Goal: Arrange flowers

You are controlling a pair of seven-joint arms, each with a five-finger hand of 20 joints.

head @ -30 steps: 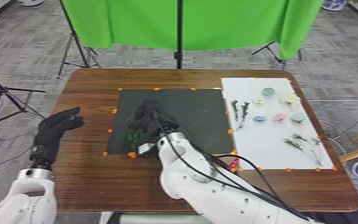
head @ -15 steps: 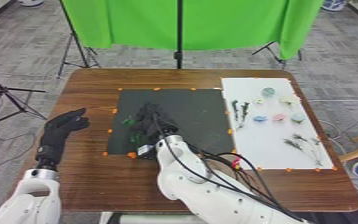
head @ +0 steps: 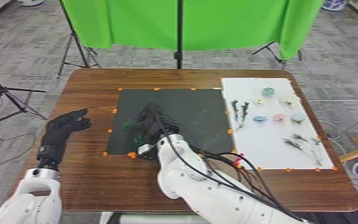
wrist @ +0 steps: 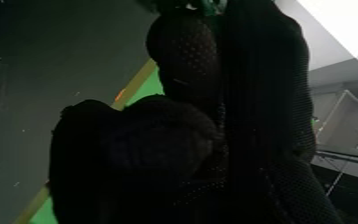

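In the head view my right hand (head: 151,119) is over the left part of the black mat (head: 202,110), palm side hidden. Dark green foliage (head: 127,136) shows on the mat beside it. In the right wrist view my right hand (wrist: 264,85) has thumb and fingers close together, pinching a green sprig (wrist: 213,6) at their tips; most of the sprig is hidden. My left hand (head: 66,124) is left of the mat, fingers relaxed and holding nothing. On the white sheet (head: 257,150) lie several small flower heads, such as a blue one (head: 260,118) and a pink one (head: 278,118), plus green sprigs (head: 244,111) and thin branches (head: 295,144).
Orange marks edge the mat and the sheet on the brown table (head: 140,190). Black cables (head: 215,162) trail along my right arm near the mat's lower edge. Beyond the table hang a green cloth (head: 229,25) and thin black stands.
My left hand has shifted slightly downward and to the right. Over the mat, my right hand has moved only a little and stays near the foliage.
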